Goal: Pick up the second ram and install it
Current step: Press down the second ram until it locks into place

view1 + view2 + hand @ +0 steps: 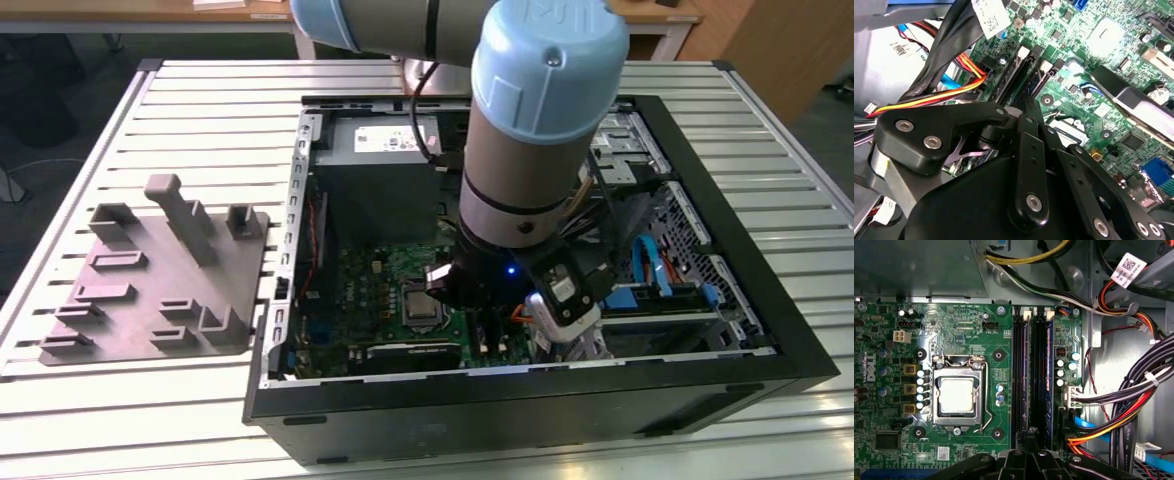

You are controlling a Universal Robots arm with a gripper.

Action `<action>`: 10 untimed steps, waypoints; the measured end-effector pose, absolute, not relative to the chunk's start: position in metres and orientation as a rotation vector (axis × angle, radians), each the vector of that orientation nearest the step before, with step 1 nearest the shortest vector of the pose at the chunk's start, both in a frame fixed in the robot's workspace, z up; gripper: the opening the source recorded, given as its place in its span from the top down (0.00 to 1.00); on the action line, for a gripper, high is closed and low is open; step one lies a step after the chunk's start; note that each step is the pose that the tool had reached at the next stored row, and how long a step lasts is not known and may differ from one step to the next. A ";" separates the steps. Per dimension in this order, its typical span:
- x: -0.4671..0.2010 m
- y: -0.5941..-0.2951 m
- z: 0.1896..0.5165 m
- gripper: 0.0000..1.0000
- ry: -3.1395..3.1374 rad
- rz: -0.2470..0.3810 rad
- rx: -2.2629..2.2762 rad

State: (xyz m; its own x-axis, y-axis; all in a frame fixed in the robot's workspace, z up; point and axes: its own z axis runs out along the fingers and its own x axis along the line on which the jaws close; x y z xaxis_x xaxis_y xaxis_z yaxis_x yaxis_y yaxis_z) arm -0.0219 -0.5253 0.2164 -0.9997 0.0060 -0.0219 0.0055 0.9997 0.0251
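Two long dark blue-green strips stand on edge in the memory slots of the green motherboard (954, 330). The strip beside the processor socket, which I take for the second ram (1025, 375), runs straight down its slot. My gripper (1030, 435) hangs over that strip's near end with its black fingers (1026, 107) drawn together, shut. I cannot tell whether the tips touch the strip. The other strip (1050, 375) sits two slots further out. In the exterior view my arm (534, 150) reaches down into the open computer case (534, 400).
The processor socket (956, 397) lies beside the slots. Bundles of black, red, yellow and orange cables (1134, 405) crowd the other side. The grey power-supply box (380, 175) fills the case's far end. A grey fixture plate (160, 280) sits on the slatted table at the exterior view's left.
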 end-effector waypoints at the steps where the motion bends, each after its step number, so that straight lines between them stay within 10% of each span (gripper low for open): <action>1: -0.022 -0.525 0.217 0.89 3.119 0.039 0.009; 10: -0.022 -0.505 0.226 0.89 3.119 0.004 0.008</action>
